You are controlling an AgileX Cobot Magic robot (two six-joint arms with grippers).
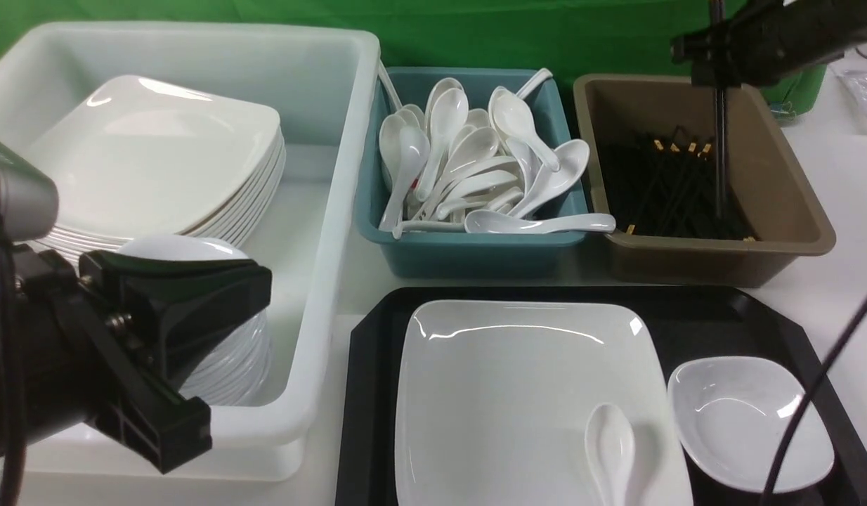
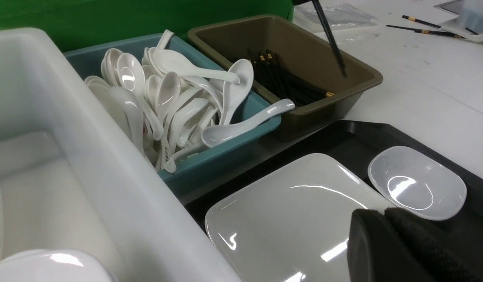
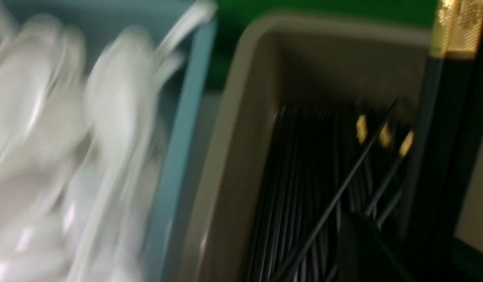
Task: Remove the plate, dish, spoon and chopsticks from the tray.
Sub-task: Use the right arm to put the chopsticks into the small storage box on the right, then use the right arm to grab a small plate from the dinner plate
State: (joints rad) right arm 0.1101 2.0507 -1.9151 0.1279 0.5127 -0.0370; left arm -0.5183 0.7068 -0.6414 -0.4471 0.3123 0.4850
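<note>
The right fingers [image 1: 700, 53] pinch the chopsticks [image 1: 719, 140] above the brown tub [image 1: 813, 239]. The left fingers [image 2: 382, 243] are together, empty. The plate [image 1: 518, 393], with the spoon [image 1: 609, 443] on it, and the dish [image 1: 742, 422] are left on the tray [image 1: 367, 393].

The plate [image 1: 518, 393] lies on the tray [image 1: 721, 316], the spoon [image 1: 609, 446] on the plate, the dish [image 1: 746, 422] to its right; behind the tray stand the spoon tub [image 1: 468, 256] and, rightward, the chopstick tub [image 1: 686, 267]

Glossy white plate [image 1: 518, 393], dish [image 1: 746, 422], spoon [image 1: 609, 443] — smooth; matt black plastic tray [image 1: 700, 316]
</note>
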